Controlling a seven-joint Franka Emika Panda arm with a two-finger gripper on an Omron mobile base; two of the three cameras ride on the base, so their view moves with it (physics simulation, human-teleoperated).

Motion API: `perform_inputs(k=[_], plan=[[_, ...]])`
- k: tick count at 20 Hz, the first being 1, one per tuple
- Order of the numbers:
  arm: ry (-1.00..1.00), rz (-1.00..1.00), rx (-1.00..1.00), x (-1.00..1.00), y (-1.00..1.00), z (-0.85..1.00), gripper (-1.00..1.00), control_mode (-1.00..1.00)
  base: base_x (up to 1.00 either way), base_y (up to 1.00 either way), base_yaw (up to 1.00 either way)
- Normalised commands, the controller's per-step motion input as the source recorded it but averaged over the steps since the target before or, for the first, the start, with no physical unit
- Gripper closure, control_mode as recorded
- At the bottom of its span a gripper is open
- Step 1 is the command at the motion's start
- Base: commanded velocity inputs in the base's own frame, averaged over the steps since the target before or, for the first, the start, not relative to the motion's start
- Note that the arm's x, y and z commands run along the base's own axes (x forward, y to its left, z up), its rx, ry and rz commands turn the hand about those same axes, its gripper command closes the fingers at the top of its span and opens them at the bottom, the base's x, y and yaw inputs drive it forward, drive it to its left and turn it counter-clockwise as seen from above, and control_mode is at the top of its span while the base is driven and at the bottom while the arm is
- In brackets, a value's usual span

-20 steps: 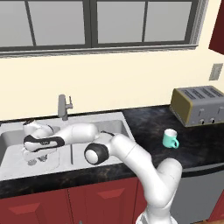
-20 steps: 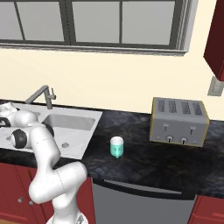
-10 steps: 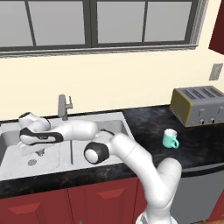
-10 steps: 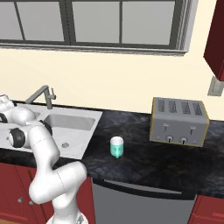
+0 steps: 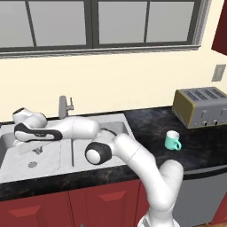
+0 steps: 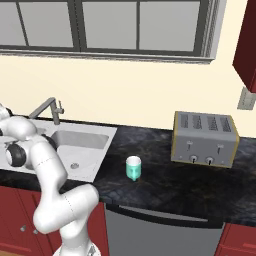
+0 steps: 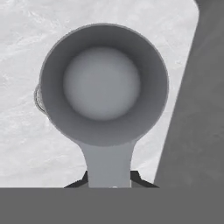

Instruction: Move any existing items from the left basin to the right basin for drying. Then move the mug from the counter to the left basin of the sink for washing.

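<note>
Grey utensil (image 7: 103, 94) hangs above the left basin (image 5: 44, 155), handle running straight back into the gripper (image 7: 109, 177), fingers pinched on the handle end, round head pointing away; right basin (image 5: 113, 131) lies across the divider.

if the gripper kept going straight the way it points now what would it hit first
Probably the left basin floor. The gripper, shut on the grey utensil, looks straight down at it, so the utensil's round head would likely touch before the fingers; the gap is hard to judge.

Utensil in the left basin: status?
Gripper shut on the utensil by its handle, over the left basin. Mug on the counter. Nothing in the way.
</note>
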Motion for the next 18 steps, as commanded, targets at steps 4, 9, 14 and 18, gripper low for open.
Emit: perform_inputs(k=[4, 9, 14, 18], plan=[[-0.10, 0.00, 0.00, -0.70, -0.33, 0.08, 1.00, -1.00, 0.00, 0.00, 0.00], [-0.08, 0.00, 0.00, -0.51, -0.54, 0.30, 1.00, -1.00, 0.00, 0.00, 0.00], [-0.03, 0.00, 0.01, -0.31, -0.62, 0.56, 1.00, -1.00, 0.00, 0.00, 0.00], [-0.02, -0.01, 0.06, -0.44, -0.55, 0.41, 1.00, -1.00, 0.00, 0.00, 0.00]])
